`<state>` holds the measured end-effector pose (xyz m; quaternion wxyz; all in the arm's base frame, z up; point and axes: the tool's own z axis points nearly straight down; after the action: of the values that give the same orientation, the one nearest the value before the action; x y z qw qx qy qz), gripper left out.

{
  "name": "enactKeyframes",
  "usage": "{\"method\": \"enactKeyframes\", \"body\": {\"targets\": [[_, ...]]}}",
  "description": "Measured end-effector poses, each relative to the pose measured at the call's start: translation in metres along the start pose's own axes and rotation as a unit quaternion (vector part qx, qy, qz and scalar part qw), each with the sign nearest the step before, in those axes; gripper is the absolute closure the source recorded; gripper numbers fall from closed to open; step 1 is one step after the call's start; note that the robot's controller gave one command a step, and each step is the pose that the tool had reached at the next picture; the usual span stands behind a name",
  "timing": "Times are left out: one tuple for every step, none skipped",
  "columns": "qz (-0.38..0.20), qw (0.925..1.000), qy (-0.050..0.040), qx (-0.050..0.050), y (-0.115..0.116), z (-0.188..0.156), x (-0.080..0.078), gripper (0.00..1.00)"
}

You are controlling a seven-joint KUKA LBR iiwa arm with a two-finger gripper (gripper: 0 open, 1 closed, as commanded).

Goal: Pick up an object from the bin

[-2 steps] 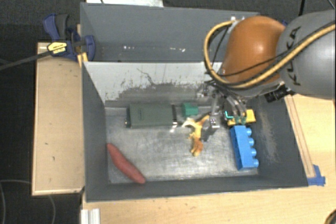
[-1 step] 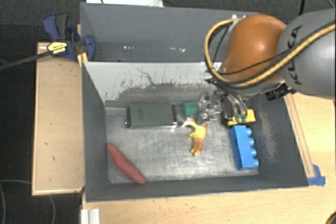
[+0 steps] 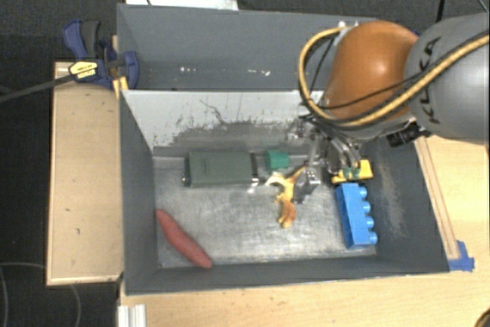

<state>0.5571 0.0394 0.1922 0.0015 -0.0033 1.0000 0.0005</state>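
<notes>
Gripper (image 3: 305,184), open or closed I cannot tell, hangs half-hidden over a small yellow piece (image 3: 285,212) near a blue brick (image 3: 357,216).

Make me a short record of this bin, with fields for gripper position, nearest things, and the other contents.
gripper position: gripper over the floor of the bin, right of centre
nearest things: yellow-orange animal-shaped toy, small green piece, yellow piece
other contents: blue studded brick at right, dark grey block centre-left, red sausage-shaped thing front left
</notes>
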Motion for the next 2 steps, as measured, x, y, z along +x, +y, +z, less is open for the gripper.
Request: {"method": "enactKeyframes", "body": {"targets": [[0.001, 1.0, 0.0, 0.0, 0.0, 0.0, 0.0, 1.0], [0.001, 1.0, 0.0, 0.0, -0.0001, 0.0, 0.0, 0.0]]}}
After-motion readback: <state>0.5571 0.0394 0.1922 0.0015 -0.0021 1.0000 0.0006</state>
